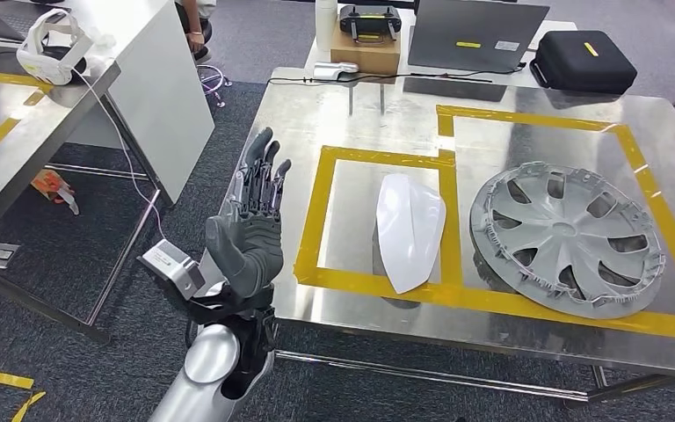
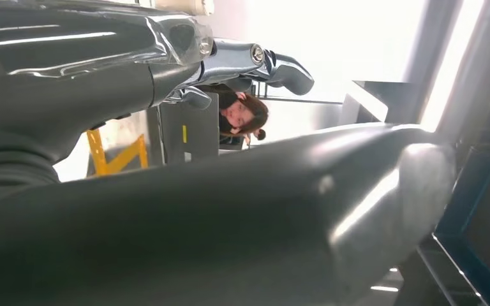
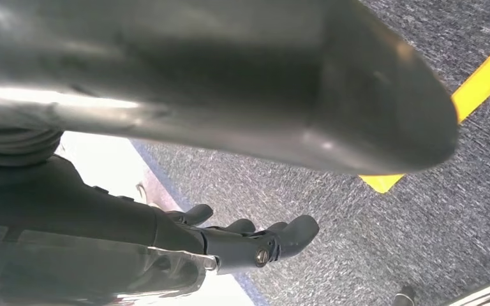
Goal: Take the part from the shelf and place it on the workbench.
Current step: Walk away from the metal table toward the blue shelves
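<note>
Stainless steel forms the table (image 1: 369, 105); in the head view one white part (image 1: 410, 229) is laid inside a yellow tape frame at centre, long axis toward the frame's top, narrow tip lowermost. One grey wheel cover (image 1: 568, 236) is seen beside it. The left robot hand (image 1: 253, 220) is raised, released, fingers spread. In the left wrist view a person (image 2: 242, 115) is shown. In the right wrist view the right robot hand (image 3: 230, 239) is seen released above carpet.

I am standing in a robotics lab: a steel workbench (image 1: 352, 123) taped with yellow zones (image 1: 312, 224), equipment cases (image 1: 578, 60), a headset (image 1: 51, 44), grey carpet.
</note>
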`<state>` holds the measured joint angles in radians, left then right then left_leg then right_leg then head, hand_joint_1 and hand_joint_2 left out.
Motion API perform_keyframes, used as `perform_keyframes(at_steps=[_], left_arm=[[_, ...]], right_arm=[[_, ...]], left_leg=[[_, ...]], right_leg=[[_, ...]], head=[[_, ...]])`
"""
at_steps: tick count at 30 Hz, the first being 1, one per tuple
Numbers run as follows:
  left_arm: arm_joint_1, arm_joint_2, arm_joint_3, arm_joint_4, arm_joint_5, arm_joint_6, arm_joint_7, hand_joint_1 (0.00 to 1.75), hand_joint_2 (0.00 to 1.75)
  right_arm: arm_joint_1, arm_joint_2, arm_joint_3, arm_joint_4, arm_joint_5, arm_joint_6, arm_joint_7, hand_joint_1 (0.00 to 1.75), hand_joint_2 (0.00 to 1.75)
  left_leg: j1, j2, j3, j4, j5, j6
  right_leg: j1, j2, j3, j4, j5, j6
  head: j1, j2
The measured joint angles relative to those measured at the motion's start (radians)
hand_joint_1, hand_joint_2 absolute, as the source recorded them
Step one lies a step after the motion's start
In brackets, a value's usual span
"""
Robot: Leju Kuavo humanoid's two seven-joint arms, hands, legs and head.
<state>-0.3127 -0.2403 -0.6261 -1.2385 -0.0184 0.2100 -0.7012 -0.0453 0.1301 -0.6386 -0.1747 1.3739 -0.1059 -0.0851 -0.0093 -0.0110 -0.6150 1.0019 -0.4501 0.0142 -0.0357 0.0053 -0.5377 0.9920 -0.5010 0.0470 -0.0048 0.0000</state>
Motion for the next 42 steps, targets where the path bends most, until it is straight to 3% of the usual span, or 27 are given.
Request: perform_keyframes(at_steps=[7,11,13,15,17,18,19,20,22,24,28,30,32,33,34,35,36,38,39,40,42], left_arm=[[0.031,0.016,0.017,-0.022,-0.019,-0.032,0.000,0.00,0.00],[0.034,0.018,0.018,-0.028,-0.026,-0.054,0.000,0.00,0.00],[0.033,0.016,0.018,-0.030,-0.027,-0.058,0.000,0.00,0.00],[0.033,0.013,0.018,-0.030,-0.027,-0.062,0.000,0.00,0.00],[0.034,0.012,0.017,-0.030,-0.027,-0.065,0.000,0.00,0.00],[0.034,0.012,0.017,-0.030,-0.027,-0.065,0.000,0.00,0.00],[0.035,0.012,0.017,-0.030,-0.027,-0.066,0.000,0.00,0.00],[0.035,0.012,0.017,-0.030,-0.027,-0.066,0.000,0.00,0.00],[0.035,0.012,0.016,-0.030,-0.027,-0.071,0.000,0.00,0.00],[0.035,0.011,0.015,-0.030,-0.027,-0.080,0.000,0.00,0.00],[0.036,0.009,0.015,-0.030,-0.033,-0.102,0.001,0.00,0.00],[0.036,0.009,0.014,-0.030,-0.035,-0.108,0.001,0.00,0.00],[0.037,0.010,0.014,-0.030,-0.035,-0.111,0.001,0.00,0.00],[0.037,0.010,0.014,-0.030,-0.035,-0.113,0.001,0.00,0.00],[0.038,0.011,0.014,-0.030,-0.035,-0.115,0.001,0.00,0.00],[0.038,0.012,0.013,-0.030,-0.035,-0.117,0.001,0.00,0.00],[0.038,0.012,0.012,-0.030,-0.034,-0.119,0.001,0.00,0.00],[0.036,0.010,0.007,-0.031,-0.034,-0.120,0.001,0.00,0.00],[0.035,0.009,0.005,-0.032,-0.034,-0.120,0.001,0.00,0.00],[0.033,0.008,0.003,-0.033,-0.034,-0.120,0.001,0.00,0.00],[0.033,0.007,0.000,-0.035,-0.035,-0.121,0.000,0.00,0.00]], right_arm=[[-0.002,0.002,-0.010,0.000,-0.002,-0.001,-0.010,0.00,0.00],[-0.002,0.006,-0.014,0.000,-0.007,-0.001,-0.009,0.00,0.00],[-0.002,0.006,-0.016,0.000,-0.008,-0.001,-0.008,0.00,0.00],[-0.002,0.006,-0.017,0.000,-0.009,-0.001,-0.007,0.00,0.00],[-0.002,0.005,-0.017,0.000,-0.009,-0.001,-0.006,0.00,0.00],[-0.001,0.005,-0.017,0.000,-0.009,-0.001,-0.006,0.00,0.00],[-0.001,0.004,-0.018,0.000,-0.009,-0.001,-0.005,0.00,0.00],[-0.001,0.003,-0.018,0.000,-0.010,-0.001,-0.005,0.00,0.00],[-0.003,0.001,-0.019,0.000,-0.011,-0.001,-0.003,0.00,0.00],[-0.006,0.000,-0.021,0.000,-0.014,-0.002,0.000,0.00,0.00],[-0.008,0.000,-0.032,0.000,-0.017,-0.004,0.004,0.00,0.00],[-0.008,0.000,-0.036,0.000,-0.018,-0.006,0.006,0.00,0.00],[-0.008,0.000,-0.039,0.000,-0.019,-0.007,0.007,0.00,0.00],[-0.008,0.000,-0.040,0.000,-0.019,-0.007,0.007,0.00,0.00],[-0.008,0.000,-0.042,0.000,-0.020,-0.007,0.008,0.00,0.00],[-0.008,0.000,-0.043,0.000,-0.022,-0.008,0.009,0.00,0.00],[-0.008,-0.001,-0.043,0.000,-0.023,-0.008,0.009,0.00,0.00],[-0.008,0.000,-0.046,0.000,-0.024,-0.008,0.011,0.00,0.00],[-0.008,0.000,-0.047,0.000,-0.025,-0.008,0.012,0.00,0.00],[-0.008,0.001,-0.048,0.000,-0.025,-0.008,0.012,0.00,0.00],[-0.008,0.001,-0.051,0.000,-0.025,-0.008,0.015,0.00,0.00]], left_leg=[[-0.006,0.000,0.000,0.003,-0.004,0.006],[-0.010,-0.001,0.001,0.006,-0.005,0.017],[-0.005,0.002,0.006,-0.003,0.002,0.028],[0.000,0.005,0.009,-0.011,0.007,0.036],[-0.002,0.005,0.007,-0.011,0.009,0.038],[-0.004,0.005,0.005,-0.010,0.010,0.039],[-0.004,0.005,0.004,-0.010,0.011,0.038],[-0.004,0.005,0.003,-0.009,0.013,0.037],[-0.002,0.005,0.001,-0.004,0.015,0.032],[-0.003,0.004,-0.005,0.004,0.018,0.020],[-0.002,0.001,-0.019,0.012,0.023,-0.008],[0.002,0.001,-0.043,0.071,-0.037,-0.020],[0.007,0.001,-0.084,0.201,-0.127,-0.029],[0.009,0.001,-0.099,0.261,-0.156,-0.032],[0.010,0.002,-0.098,0.290,-0.164,-0.032],[0.011,0.002,-0.077,0.278,-0.153,-0.031],[0.011,0.002,-0.034,0.227,-0.130,-0.028],[0.007,0.001,0.075,0.070,-0.095,-0.018],[0.004,0.001,0.113,0.012,-0.088,-0.013],[0.000,0.000,0.132,-0.021,-0.089,-0.008],[-0.006,0.000,0.128,-0.032,-0.080,0.002]], right_leg=[[-0.005,0.000,0.001,-0.001,-0.001,0.003],[-0.009,0.000,0.005,-0.004,0.000,0.014],[-0.009,-0.001,0.003,0.009,-0.014,0.018],[-0.006,-0.001,-0.030,0.092,-0.072,0.016],[-0.003,-0.001,-0.092,0.238,-0.143,0.015],[-0.002,-0.001,-0.114,0.292,-0.160,0.014],[-0.001,-0.001,-0.118,0.307,-0.155,0.012],[-0.001,-0.001,-0.099,0.276,-0.131,0.010],[-0.002,-0.002,-0.020,0.129,-0.068,0.007],[0.001,0.001,0.029,0.034,-0.034,0.001],[0.005,0.002,0.016,0.023,-0.017,-0.024],[0.002,-0.002,0.000,0.022,-0.002,-0.039],[0.004,-0.005,-0.020,0.022,0.015,-0.045],[0.005,-0.006,-0.032,0.023,0.023,-0.046],[0.006,-0.007,-0.042,0.023,0.030,-0.046],[0.007,-0.008,-0.052,0.023,0.038,-0.045],[0.008,-0.008,-0.060,0.023,0.045,-0.043],[0.010,-0.008,-0.071,0.023,0.058,-0.038],[0.010,-0.008,-0.074,0.022,0.065,-0.033],[0.009,-0.008,-0.076,0.021,0.071,-0.027],[0.006,-0.007,-0.078,0.015,0.086,-0.012]], head=[[0.000,0.000],[-0.001,0.000],[-0.001,0.000],[0.005,0.000],[0.012,0.000],[0.014,0.000],[0.014,0.000],[0.015,0.000],[0.016,0.000],[0.016,0.000],[0.010,0.000],[0.002,0.000],[-0.008,0.000],[-0.010,0.000],[-0.012,0.000],[-0.015,0.000],[-0.017,0.000],[-0.022,0.000],[-0.023,0.000],[-0.026,0.000],[-0.029,0.000]])
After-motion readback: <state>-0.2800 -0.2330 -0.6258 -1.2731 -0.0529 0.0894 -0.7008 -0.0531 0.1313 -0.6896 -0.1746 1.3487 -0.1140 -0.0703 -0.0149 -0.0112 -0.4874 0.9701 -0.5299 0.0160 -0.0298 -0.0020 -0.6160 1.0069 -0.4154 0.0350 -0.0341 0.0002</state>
